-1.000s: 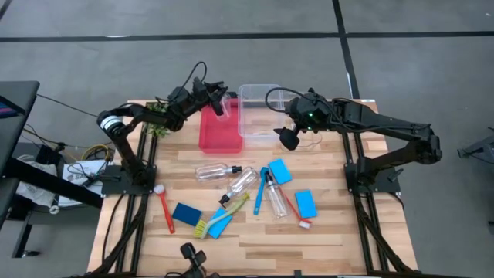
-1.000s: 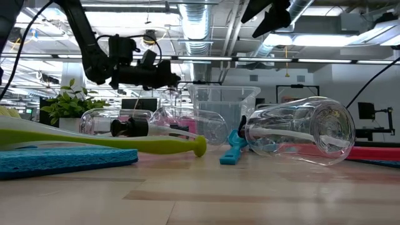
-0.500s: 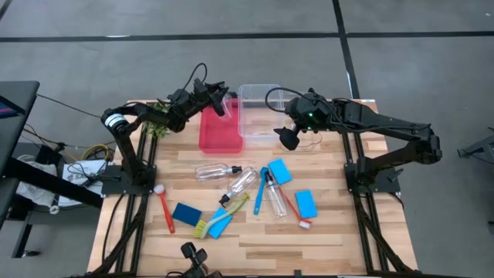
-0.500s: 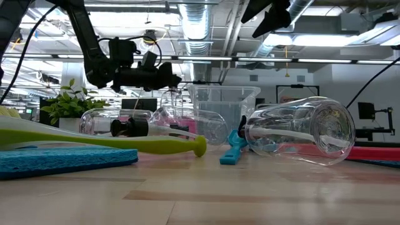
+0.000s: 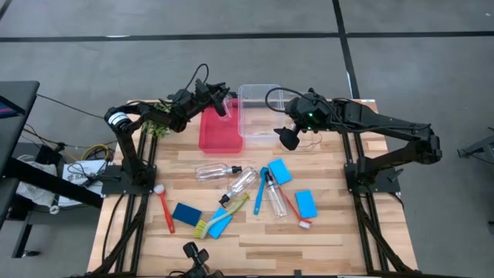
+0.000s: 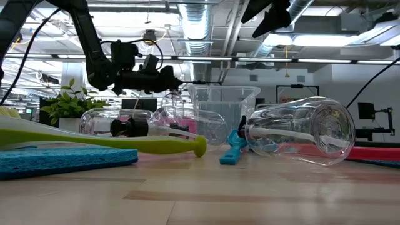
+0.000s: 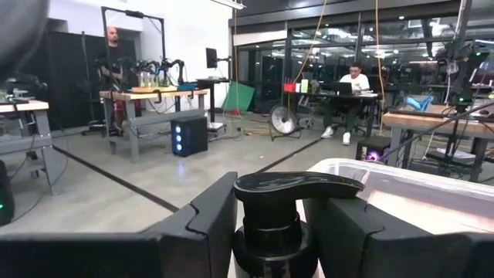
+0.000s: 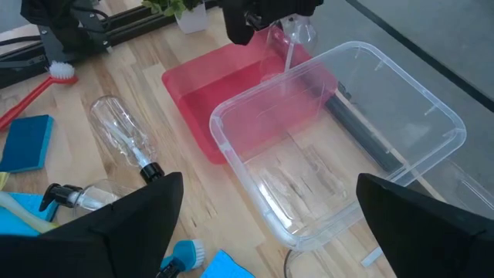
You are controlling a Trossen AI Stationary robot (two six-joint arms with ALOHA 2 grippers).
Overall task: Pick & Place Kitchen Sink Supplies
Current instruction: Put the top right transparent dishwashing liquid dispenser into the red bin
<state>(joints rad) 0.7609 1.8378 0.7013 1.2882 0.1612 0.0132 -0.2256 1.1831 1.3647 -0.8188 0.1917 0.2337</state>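
The left tool (image 5: 218,101) grips a clear pump bottle (image 5: 224,106) by its black cap (image 7: 297,189) above the far edge of the red tray (image 5: 220,130), at about 11 o'clock on the bench (image 5: 255,239), just beside the clear plastic bin (image 5: 262,112) at 12 o'clock. The right tool (image 5: 289,137) hangs with its fingers spread wide and empty over the bin's near right corner. Toward 6 o'clock lie more clear bottles (image 5: 214,171), blue sponges (image 5: 306,204), a red brush (image 5: 165,207), a blue brush (image 5: 260,192) and a yellow-green brush (image 5: 222,214).
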